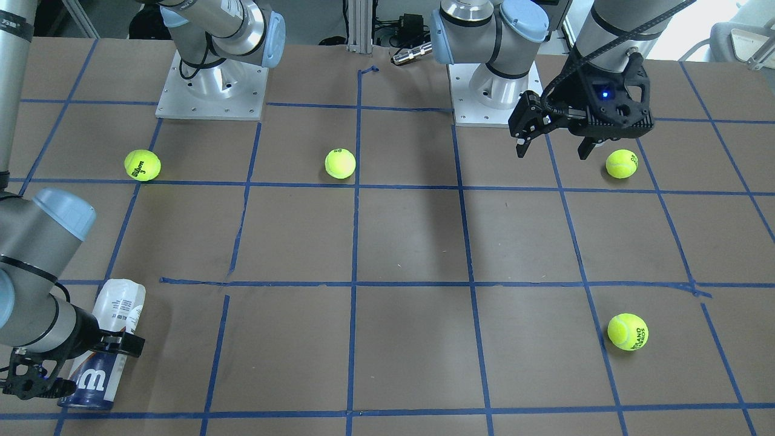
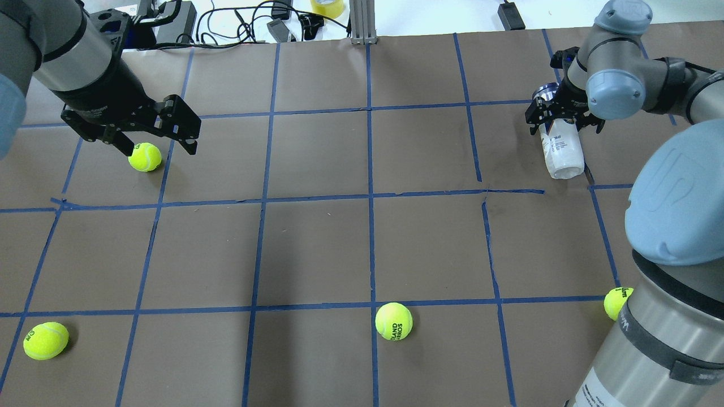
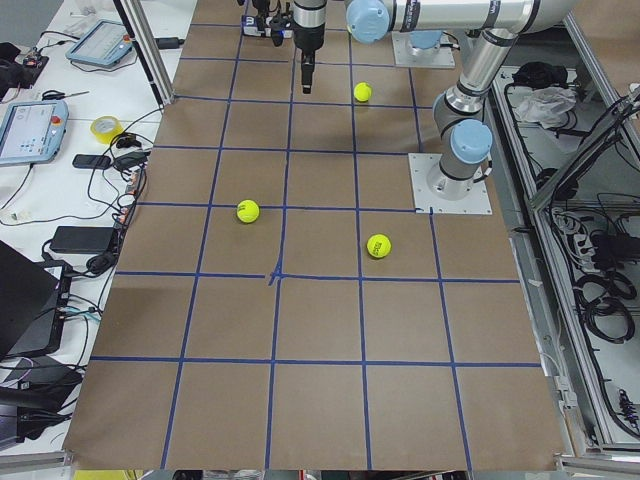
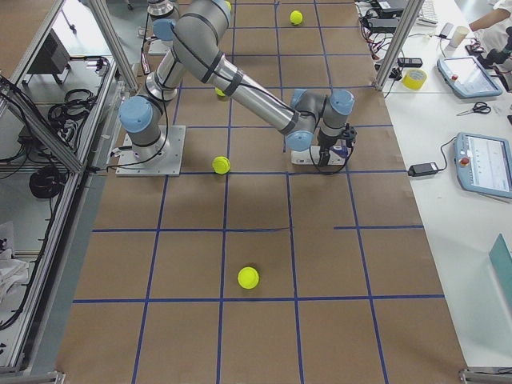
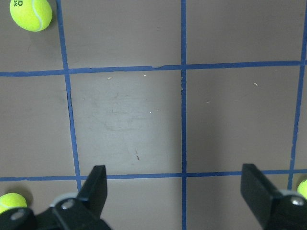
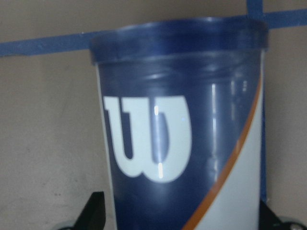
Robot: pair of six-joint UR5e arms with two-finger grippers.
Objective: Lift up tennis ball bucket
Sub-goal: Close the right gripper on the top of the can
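The tennis ball bucket, a slim can with a white and navy label and a big white "W", lies on its side near the table's edge. It also shows in the overhead view. It fills the right wrist view. My right gripper is open. Its jaws straddle the can's navy end, close to both sides. My left gripper is open and empty. It hovers beside a tennis ball, far from the can.
Four more yellow-green tennis balls lie spread over the brown table, which carries a blue tape grid. Both arm bases stand at the robot's edge. Cables and devices lie beyond the far edge.
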